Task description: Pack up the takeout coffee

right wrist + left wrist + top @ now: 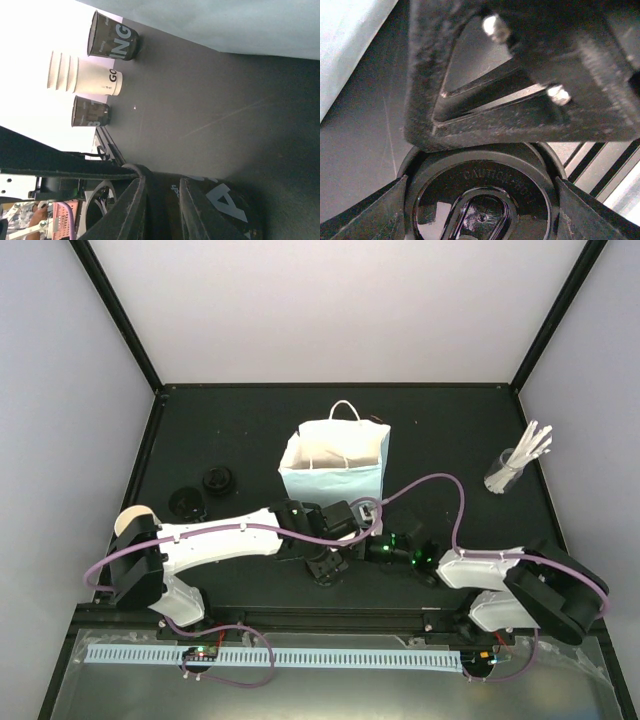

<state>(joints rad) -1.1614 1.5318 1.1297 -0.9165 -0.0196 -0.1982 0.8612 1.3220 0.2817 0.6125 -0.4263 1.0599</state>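
A black takeout coffee cup (225,210) with white lettering stands just in front of the light-blue bag (330,468). Its black lid (485,175) reads CAUTION HOT. My left gripper (481,220) reaches down over it, and its two fingers (370,215) press the lid's rim from both sides. My right gripper (161,187) comes in from the side and is partly open at the cup's top edge. One of its fingers (520,120) lies across the far side of the lid. In the top view both grippers (322,562) (352,540) hide the cup.
Two more black cups (112,42) (90,111) and a stack of cream cups (82,77) stand at the table's left. A glass of white sticks (515,468) is at the back right. The bag stands open directly behind the grippers.
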